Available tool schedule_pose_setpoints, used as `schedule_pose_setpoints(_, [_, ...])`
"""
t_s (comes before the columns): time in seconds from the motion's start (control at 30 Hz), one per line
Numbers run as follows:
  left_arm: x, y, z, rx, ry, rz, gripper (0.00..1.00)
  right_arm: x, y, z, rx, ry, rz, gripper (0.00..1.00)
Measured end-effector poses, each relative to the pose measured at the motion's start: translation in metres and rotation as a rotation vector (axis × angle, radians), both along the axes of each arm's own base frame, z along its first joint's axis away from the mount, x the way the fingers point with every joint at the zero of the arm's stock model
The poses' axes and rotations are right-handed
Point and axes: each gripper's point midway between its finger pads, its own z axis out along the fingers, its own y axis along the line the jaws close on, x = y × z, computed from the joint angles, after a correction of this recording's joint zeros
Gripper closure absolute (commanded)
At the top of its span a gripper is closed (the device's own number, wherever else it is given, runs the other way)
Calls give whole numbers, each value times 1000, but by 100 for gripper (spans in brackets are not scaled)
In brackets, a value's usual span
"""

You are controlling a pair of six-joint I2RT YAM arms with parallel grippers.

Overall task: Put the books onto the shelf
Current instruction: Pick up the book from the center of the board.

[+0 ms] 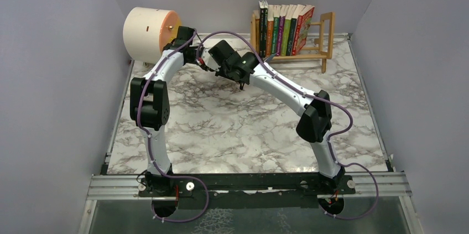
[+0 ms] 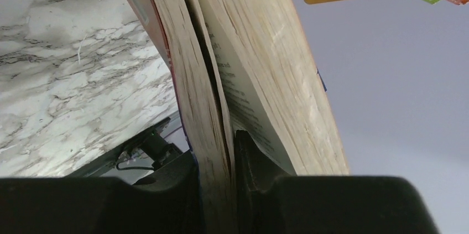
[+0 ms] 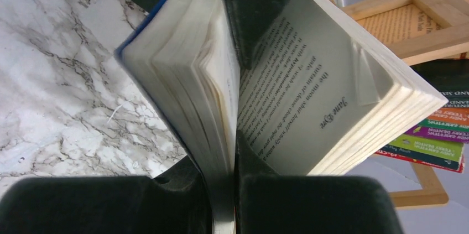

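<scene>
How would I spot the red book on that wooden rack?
At the far edge of the marble table stands a small wooden shelf holding a row of books. The red book is the last one on the right, the only one whose cover shows.

Plain pale lavender-grey walls [image 1: 55, 79] on three sides, closing in tight. Below, a white marble-patterned tabletop [image 1: 232, 129] with grey veining (smooth, with a soft sheen), edged at the near side by a ribbed silver metal rail [image 1: 110, 188]. Even, diffuse light; faint shadows only.
</scene>
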Motion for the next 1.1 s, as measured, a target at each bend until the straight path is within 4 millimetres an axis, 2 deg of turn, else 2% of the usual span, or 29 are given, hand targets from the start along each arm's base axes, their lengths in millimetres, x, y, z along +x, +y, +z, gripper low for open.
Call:
schedule_pose_setpoints(0.07, [0, 0, 1, -7, 6, 0, 100, 1, 1, 3, -1, -6, 7, 99])
schedule_pose_setpoints(0.3, [1, -1, 3, -26, 30, 15, 100, 2, 1, 2, -14, -11, 21, 98])
schedule_pose_setpoints(0.43, [2, -1, -1, -32, 48, 29, 100, 3, 1, -3, -9, -18, 30, 75])
schedule_pose_setpoints(0.57, [-1, -5, -10, -45, 95, 45, 100, 4, 15, 6, 76, -42, 65, 68])
schedule_pose_setpoints(0.8, [0, -11, -15, -101, 176, 90, 100, -4, 25, 45, 263, -91, 112, 55])
schedule_pose_setpoints(0.93, [4, -11, -19, -154, 240, 136, 100, -8, 13, 71, 410, -116, 106, 51])
schedule_pose_setpoints(1.1, [8, -9, -23, -207, 296, 187, 100, -18, -32, 94, 630, -166, 59, 45])
